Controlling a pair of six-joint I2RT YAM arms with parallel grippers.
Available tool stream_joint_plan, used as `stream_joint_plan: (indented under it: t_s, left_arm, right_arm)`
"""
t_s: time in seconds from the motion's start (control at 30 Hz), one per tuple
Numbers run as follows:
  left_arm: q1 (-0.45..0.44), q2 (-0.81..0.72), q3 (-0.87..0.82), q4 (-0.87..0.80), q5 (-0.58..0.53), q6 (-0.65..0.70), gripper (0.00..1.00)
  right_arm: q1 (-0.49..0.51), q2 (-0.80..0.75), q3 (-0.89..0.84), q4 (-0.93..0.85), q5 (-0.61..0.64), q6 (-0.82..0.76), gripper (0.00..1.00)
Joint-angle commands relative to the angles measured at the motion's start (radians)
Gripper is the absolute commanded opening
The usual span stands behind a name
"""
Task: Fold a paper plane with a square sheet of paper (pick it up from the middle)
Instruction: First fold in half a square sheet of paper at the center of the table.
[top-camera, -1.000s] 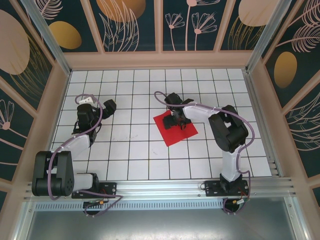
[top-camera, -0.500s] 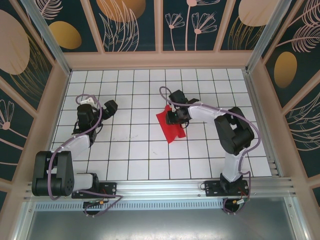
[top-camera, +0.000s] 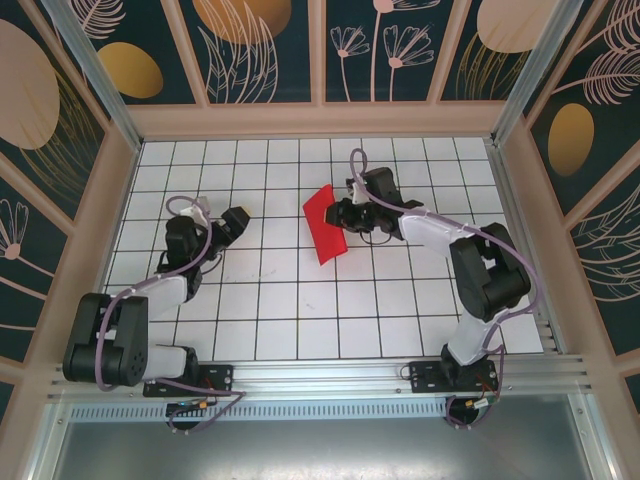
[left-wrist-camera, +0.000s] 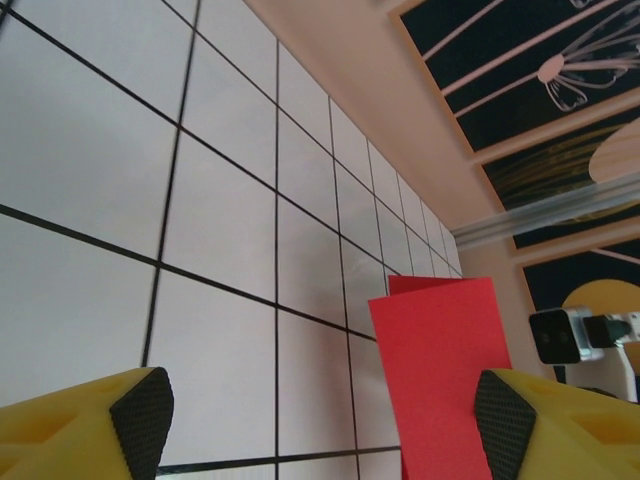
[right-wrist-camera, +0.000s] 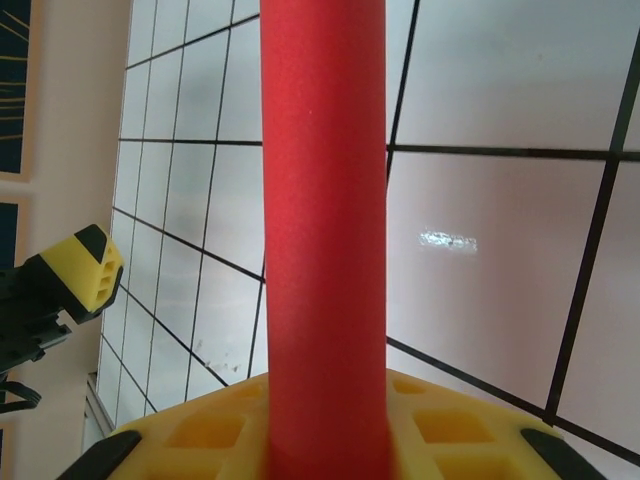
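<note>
While right jaws clamp red paper (top-camera: 325, 224) aloft, arm outstretched, left jaws spread

Square sheet of paper (top-camera: 323, 224): bright red, thin, plain. Doubled over in soft rounded fold, two layers showing at top edge. Held upright and slanted above white tiled table (top-camera: 260, 300), mid-table toward far side. Pinched at fold by right gripper (top-camera: 347, 213). Whether lower corner touches tiles unclear.
</note>
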Motion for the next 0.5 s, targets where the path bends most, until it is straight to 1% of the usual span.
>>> stream_joint_plan:
  t_s: [0.0,0.1,0.33,0.4,0.47]
  left_arm:
    - [-0.058,0.060,0.051,0.003,0.020,-0.051,0.83]
    - [-0.107,0.122,0.063,0.054,0.039,-0.103,0.83]
    - [-0.239,0.257,0.139,0.089,0.050,-0.152,0.84]
    - [-0.266,0.298,0.159,0.126,0.065,-0.176,0.81]
    - [-0.280,0.329,0.179,0.164,0.092,-0.193,0.74]
  right_arm:
    - [-0.009,0.035,-0.029,0.074,-0.069,0.057,0.29]
    - [-0.018,0.052,-0.038,0.089,-0.080,0.077,0.29]
    - [-0.041,0.065,-0.062,0.153,-0.149,0.138,0.29]
    - [-0.047,0.062,-0.069,0.173,-0.168,0.157,0.30]
    - [-0.052,0.059,-0.075,0.196,-0.188,0.177,0.29]
